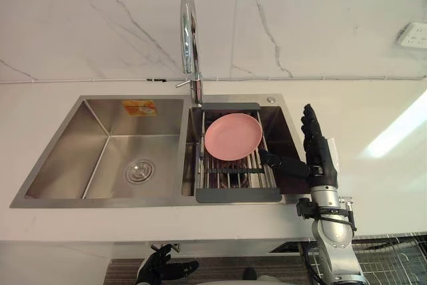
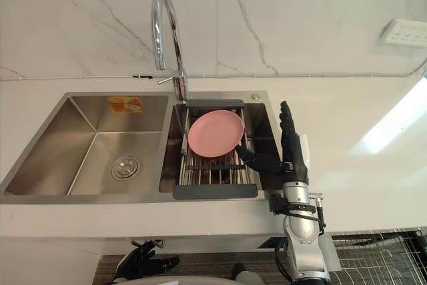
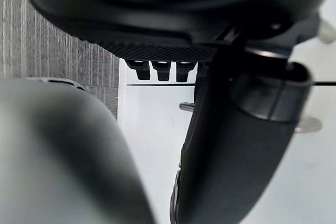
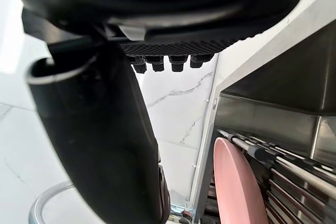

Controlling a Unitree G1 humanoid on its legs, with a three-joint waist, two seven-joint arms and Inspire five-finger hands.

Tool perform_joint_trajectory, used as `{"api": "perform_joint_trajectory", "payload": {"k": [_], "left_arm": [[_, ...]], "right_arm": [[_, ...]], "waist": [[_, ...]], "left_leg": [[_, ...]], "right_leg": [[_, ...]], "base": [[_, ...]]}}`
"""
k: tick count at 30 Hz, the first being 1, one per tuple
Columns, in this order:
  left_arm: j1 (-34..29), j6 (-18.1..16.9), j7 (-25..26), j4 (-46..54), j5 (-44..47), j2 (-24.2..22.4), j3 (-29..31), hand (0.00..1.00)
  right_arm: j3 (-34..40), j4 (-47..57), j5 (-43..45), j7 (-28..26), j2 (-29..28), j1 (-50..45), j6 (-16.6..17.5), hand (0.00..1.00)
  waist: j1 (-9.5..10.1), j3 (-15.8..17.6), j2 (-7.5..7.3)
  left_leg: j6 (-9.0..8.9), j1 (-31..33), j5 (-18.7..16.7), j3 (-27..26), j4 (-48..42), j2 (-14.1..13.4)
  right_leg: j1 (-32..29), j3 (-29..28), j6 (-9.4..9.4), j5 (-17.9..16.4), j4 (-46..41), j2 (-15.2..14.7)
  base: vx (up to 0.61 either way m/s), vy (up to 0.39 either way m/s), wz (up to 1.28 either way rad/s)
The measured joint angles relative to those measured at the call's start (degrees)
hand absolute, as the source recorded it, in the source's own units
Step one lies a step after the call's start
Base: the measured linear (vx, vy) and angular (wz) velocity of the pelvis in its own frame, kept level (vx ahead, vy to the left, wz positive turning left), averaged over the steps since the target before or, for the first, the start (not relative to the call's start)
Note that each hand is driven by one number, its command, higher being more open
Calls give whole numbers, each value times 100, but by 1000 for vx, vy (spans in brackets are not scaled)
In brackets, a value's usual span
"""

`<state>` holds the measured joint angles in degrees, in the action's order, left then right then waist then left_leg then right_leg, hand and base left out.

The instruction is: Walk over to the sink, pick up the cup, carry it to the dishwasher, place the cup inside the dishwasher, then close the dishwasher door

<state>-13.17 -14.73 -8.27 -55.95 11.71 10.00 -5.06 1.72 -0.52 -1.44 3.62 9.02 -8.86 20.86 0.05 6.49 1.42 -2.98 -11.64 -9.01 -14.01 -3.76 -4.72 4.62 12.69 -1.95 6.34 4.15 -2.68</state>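
My right hand (image 1: 317, 150) is raised over the right rim of the steel double sink (image 1: 100, 108), open, fingers straight and thumb (image 4: 100, 129) reaching towards the dish rack (image 1: 237, 195). A pink plate (image 1: 232, 136) leans on that rack in the right basin and is also seen edge-on as the plate (image 4: 233, 187) just past the thumb. The hand's own white back shell peeks out at its right side, mostly hidden. My left hand (image 1: 160, 268) hangs low below the counter's front edge, fingers relaxed and holding nothing.
A tall chrome faucet (image 1: 190, 38) stands behind the sink's divider. The left basin (image 1: 137, 165) holds only its drain. A white counter (image 1: 380, 178) runs to the right. A wire basket (image 1: 390, 258) sits low at the right, below counter height. A wall socket (image 1: 413, 35) is mounted on the marble wall.
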Motion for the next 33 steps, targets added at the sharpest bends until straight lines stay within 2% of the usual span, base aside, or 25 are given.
{"api": "perform_joint_trajectory", "payload": {"k": [3, 6, 7, 17, 25, 33], "left_arm": [[10, 1, 21, -12, -59, -13, 24, 100], [38, 1, 64, -68, -60, -22, 108, 100], [52, 87, 196, -117, -61, 1, 373, 100], [18, 86, 198, -206, -56, -29, 482, 100], [-165, 200, 193, -250, -44, -123, 712, 100], [-168, 204, 189, -246, -50, -171, 782, 100]], "right_arm": [[6, -1, 3, -65, -3, -6, -185, 100], [9, -1, 3, -120, -2, -6, -211, 100], [10, -125, -1, -256, -14, -11, -259, 100], [74, -112, 0, -260, -12, -81, -259, 100], [756, 464, -140, -122, 16, -194, -258, 100], [907, 566, -1029, -116, 247, -194, -274, 100]], "waist": [[5, 3, -1], [4, 3, -1], [5, 157, -189], [3, 177, -158], [-2, 201, -117], [20, 198, -109]], "left_leg": [[17, -9, 12, 4, 44, -11], [28, -42, 22, 5, 124, -47], [-25, -97, 56, 10, 283, -51], [-25, -99, 56, -55, 284, -51], [-27, -87, 54, -364, 293, -76], [-27, -86, 55, -415, 284, -84]], "right_leg": [[31, 21, 0, 41, 77, 23], [31, 54, 3, 39, 79, 64], [55, 163, 4, 38, 110, 56], [54, 152, 4, 38, 107, 50], [15, 111, -1, 35, 80, 48], [-2, 70, -3, 33, 78, 58]], "base": [[-48, -7, 2], [-21, -23, 4], [0, 0, 0], [0, 0, 0], [-10, -1, -2], [-18, -5, -3]]}}
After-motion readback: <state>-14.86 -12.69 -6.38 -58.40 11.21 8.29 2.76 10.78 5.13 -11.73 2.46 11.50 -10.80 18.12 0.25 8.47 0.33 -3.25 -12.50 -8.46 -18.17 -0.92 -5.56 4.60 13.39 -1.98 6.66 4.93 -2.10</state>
